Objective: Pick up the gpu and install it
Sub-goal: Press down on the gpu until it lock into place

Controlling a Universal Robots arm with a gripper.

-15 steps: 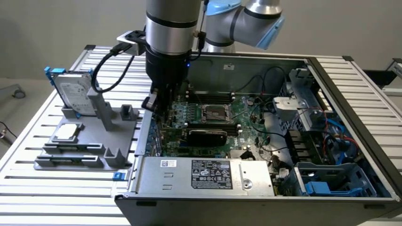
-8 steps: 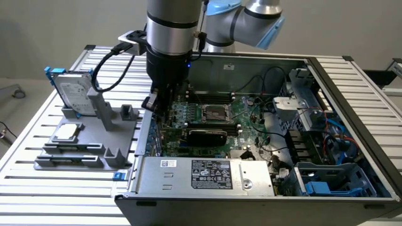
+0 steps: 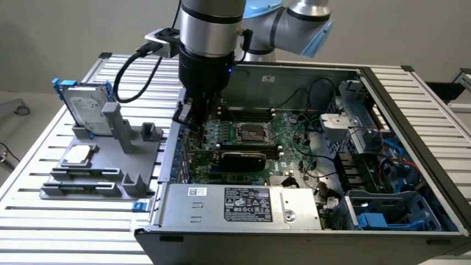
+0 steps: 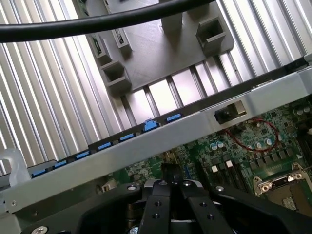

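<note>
No legible text anywhere

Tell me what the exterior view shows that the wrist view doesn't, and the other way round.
Exterior view alone: the hard drive with blue rails standing in the grey holder, the small silver chip, the power supply and the whole open computer case. Wrist view alone: the row of blue clips along the case edge, seen close. Both: the shut gripper low over the green motherboard and the processor socket.
</note>
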